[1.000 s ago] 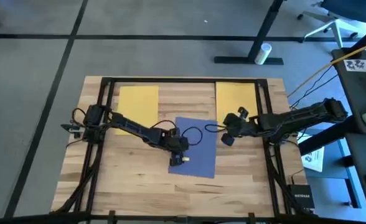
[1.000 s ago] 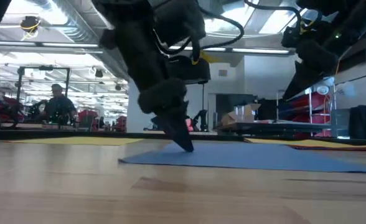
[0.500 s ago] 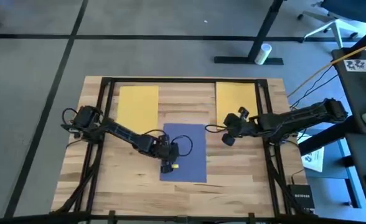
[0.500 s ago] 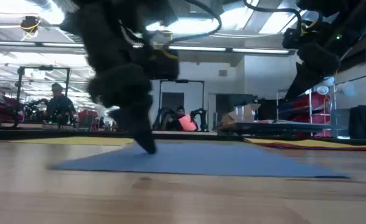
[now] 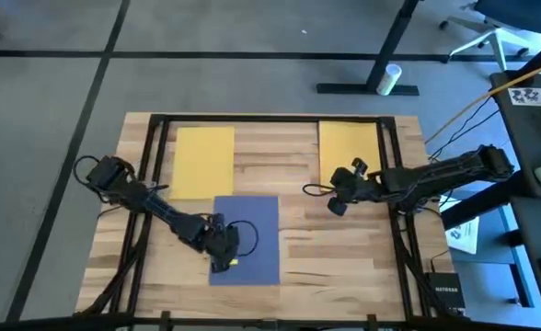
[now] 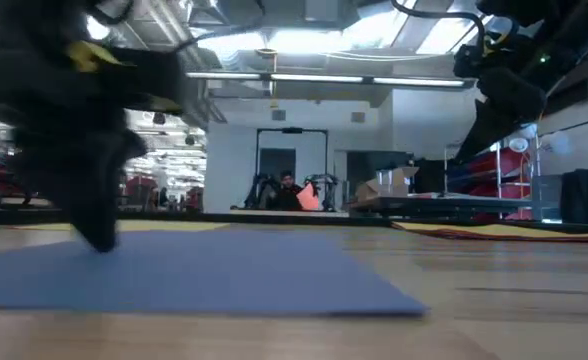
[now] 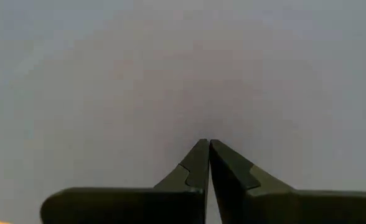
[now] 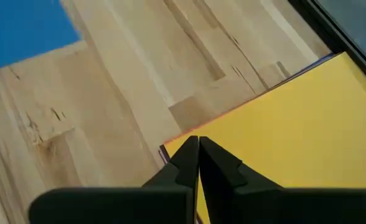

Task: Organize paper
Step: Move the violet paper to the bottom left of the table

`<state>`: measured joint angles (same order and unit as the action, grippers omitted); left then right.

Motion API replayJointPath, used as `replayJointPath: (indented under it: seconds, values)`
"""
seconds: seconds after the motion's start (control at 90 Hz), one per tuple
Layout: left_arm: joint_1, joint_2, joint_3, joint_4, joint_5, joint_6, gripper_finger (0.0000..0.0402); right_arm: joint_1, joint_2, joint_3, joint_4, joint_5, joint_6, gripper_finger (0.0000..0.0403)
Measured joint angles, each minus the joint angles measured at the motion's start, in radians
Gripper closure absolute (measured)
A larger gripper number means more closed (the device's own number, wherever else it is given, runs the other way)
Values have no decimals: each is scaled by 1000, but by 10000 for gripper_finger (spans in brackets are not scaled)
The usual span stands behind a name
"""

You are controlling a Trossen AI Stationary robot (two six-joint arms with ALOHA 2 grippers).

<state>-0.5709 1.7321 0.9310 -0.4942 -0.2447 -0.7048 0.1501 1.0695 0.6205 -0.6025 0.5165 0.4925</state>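
Presently left end effector [image 5: 223, 260], fingers closed, presses the blue sheet [image 5: 257, 230] onto the table [image 5: 344, 248]

two yellow sheets [image 5: 204, 161], one blue sheet [image 5: 253, 230]

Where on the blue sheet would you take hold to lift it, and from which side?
The blue sheet lies flat on the table, so probably nothing can be pinched from above. Best grip its near edge, closest to the table's rim: slide it out past the rim, then close the fingers above and below.
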Motion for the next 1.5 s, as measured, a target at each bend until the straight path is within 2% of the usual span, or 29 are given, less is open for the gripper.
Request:
replayJointPath:
  seconds: [0.433, 0.689, 0.933, 1.289, 1.389, 1.5]
  values:
    - [-212, -23, 2, -207, -3, -315, 402, 0, 0, 0, 0, -3, 0, 403]
    - [-320, -24, 2, -304, -6, -436, 402, 0, 0, 0, 1, -10, -3, 403]
    - [-411, -23, 0, -458, 4, -487, 402, 0, 0, 0, 2, -11, -3, 403]
    - [-436, -23, 1, -465, -6, -418, 402, 0, 0, 0, 3, -11, -1, 403]
    - [-425, -25, 7, -465, -55, -406, 402, 0, 0, 0, 4, -11, 0, 403]
    - [-389, -45, 23, -450, -169, -374, 402, 0, 0, 0, 10, -11, 0, 403]
